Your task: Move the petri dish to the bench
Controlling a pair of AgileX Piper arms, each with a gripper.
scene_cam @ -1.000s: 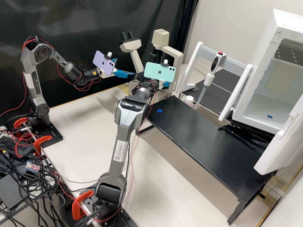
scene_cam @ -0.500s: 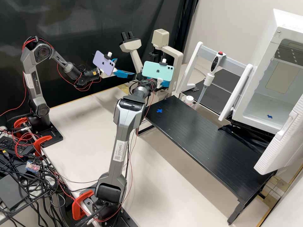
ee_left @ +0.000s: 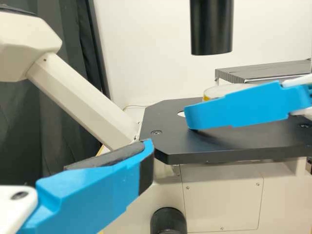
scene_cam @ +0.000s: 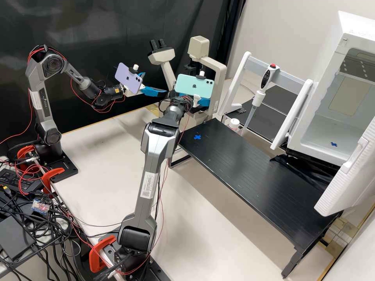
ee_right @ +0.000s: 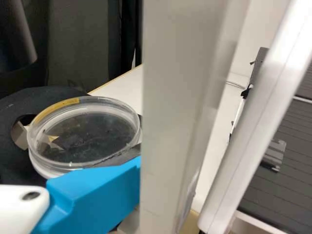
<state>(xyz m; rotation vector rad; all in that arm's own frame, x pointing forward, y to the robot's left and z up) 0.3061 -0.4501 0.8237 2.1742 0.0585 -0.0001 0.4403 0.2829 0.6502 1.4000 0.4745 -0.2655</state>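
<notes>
Right wrist view: petri dish (ee_right: 85,134), pale pillar (ee_right: 187,117) looming; the right gripper (scene_cam: 204,102), its hold I can't tell, might clip that, tipping the dish; left gripper (scene_cam: 156,82) gapes.

The left arm (scene_cam: 42,101) rises by the worktop's (scene_cam: 105,156) far-left corner, elbow bent high, its end effector (scene_cam: 155,86) with blue fingers spread. The right arm (scene_cam: 150,175) slants from the near-left edge, its end effector (scene_cam: 203,102) near the far edge.
</notes>
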